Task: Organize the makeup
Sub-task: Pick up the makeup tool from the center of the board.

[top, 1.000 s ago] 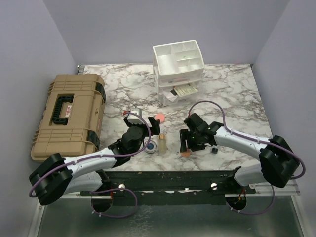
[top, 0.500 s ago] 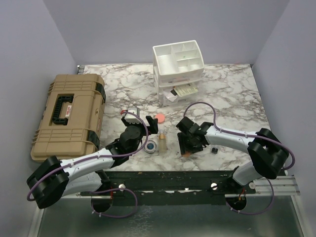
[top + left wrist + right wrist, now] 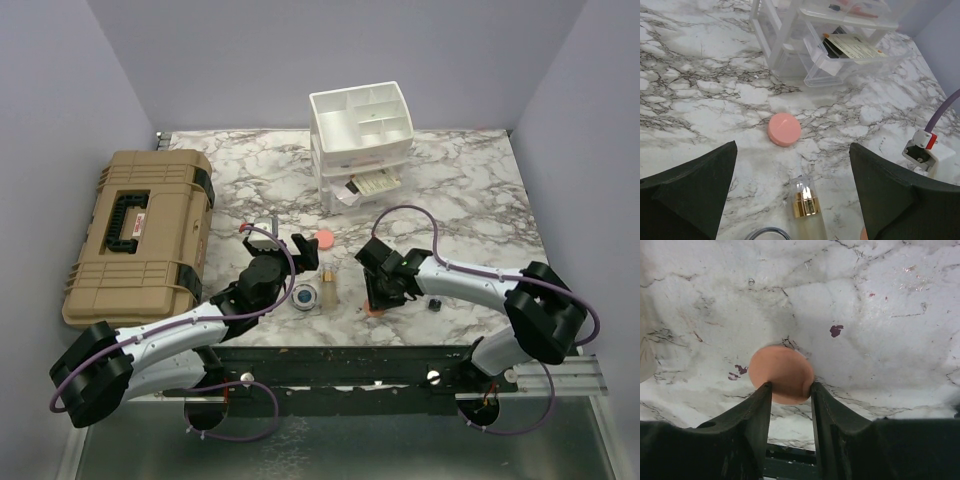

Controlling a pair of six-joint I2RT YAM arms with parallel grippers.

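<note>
The right gripper (image 3: 790, 387) has come down, and its elbow has swung inward. Its jaws have narrowed, and both fingers now touch the sides of the orange sponge (image 3: 781, 374), which a second ago lay apart from them, just in front. The left arm has shifted too: its shoulder has sunk toward the near left corner, and the left gripper (image 3: 792, 144) has turned slightly to the right.

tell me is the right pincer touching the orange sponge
Touching. The right wrist view shows the right pincer with both fingers pressed against opposite sides of the orange sponge, with no gap on either side.
</note>
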